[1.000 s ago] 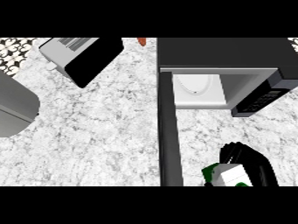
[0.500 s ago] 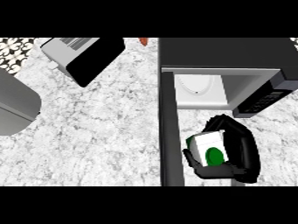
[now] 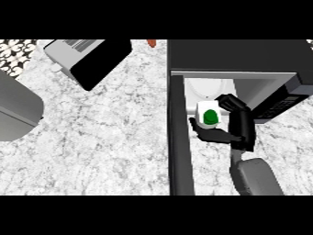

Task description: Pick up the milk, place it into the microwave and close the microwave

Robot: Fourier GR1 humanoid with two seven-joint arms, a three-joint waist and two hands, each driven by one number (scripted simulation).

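Note:
The milk [image 3: 208, 115] is a small white carton with a green mark on its face. My right hand [image 3: 231, 129] is shut on it, thumb on one side and fingers on the other, and holds it at the mouth of the microwave [image 3: 240, 59]. The microwave is black with a pale inside [image 3: 213, 87]. Its door [image 3: 177, 137] stands swung open toward me, just left of the carton. My left hand does not show.
A toaster [image 3: 84, 57] stands at the back left of the marble counter [image 3: 97, 137]. A large grey rounded object [image 3: 6, 110] fills the left edge. A small red thing [image 3: 151, 43] lies by the back wall.
My right hand has carried the milk up from the counter's front edge to the microwave's opening, and more of the forearm now shows.

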